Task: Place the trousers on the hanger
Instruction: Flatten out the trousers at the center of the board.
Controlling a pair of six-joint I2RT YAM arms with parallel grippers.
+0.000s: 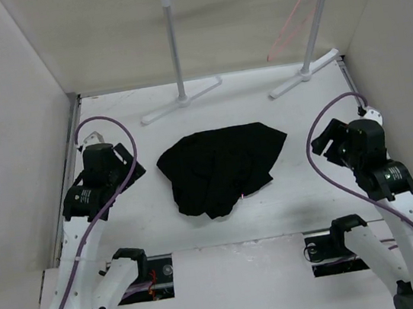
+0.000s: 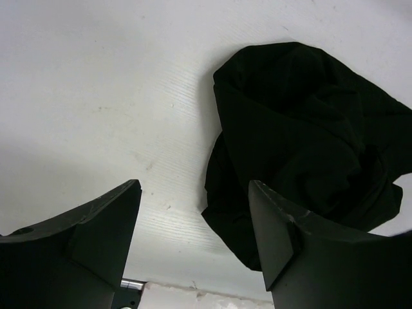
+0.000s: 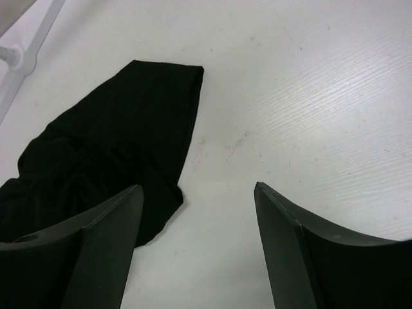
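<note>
The black trousers [image 1: 222,167] lie crumpled in a heap at the middle of the white table. They also show in the left wrist view [image 2: 302,141] and in the right wrist view [image 3: 109,148]. The thin pink-red hanger [image 1: 294,19] hangs from the rack's bar at the back right. My left gripper [image 1: 133,169] is open and empty, left of the trousers, above the table [image 2: 195,193]. My right gripper [image 1: 320,142] is open and empty, right of the trousers [image 3: 196,193].
A white and silver clothes rack [image 1: 174,47] stands at the back, its two feet [image 1: 180,100] on the table. Walls enclose the table on the left, right and back. Purple cables [image 1: 114,129] loop off both arms.
</note>
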